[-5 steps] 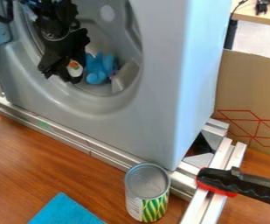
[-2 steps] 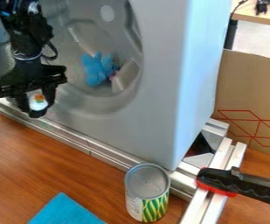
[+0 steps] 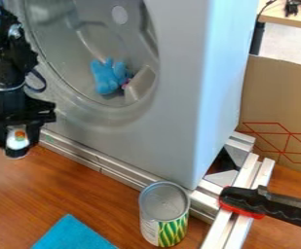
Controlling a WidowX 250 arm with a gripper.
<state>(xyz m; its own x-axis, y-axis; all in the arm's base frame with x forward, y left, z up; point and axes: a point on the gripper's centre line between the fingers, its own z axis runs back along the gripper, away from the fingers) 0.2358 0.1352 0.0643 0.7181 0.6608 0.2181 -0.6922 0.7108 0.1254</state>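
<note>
Since the earlier frames, the claw [image 3: 16, 147] has moved left and down, out from the round opening of the grey machine, bringing a small white bottle [image 3: 17, 139] with it. Nearest, a blue cloth [image 3: 73, 236] lies flat on the wooden desk [image 3: 22, 194], partly cut off by the bottom edge. Behind it to the right stands an upright can [image 3: 164, 214] with a silver top and a green and yellow label. Right of the can, a black handle with a red edge [image 3: 244, 200] lies across silver bars [image 3: 262, 171]. At the left, the claw points down and is closed around the bottle, which has an orange mark; whether the bottle touches the desk I cannot tell. A metal rail [image 3: 101, 163] runs along the foot of the grey machine [image 3: 185, 97], and a blue toy [image 3: 105, 78] sits inside its opening. Farther back stands brown cardboard [image 3: 276, 97] with red lines, then another desk [image 3: 292, 17]
</note>
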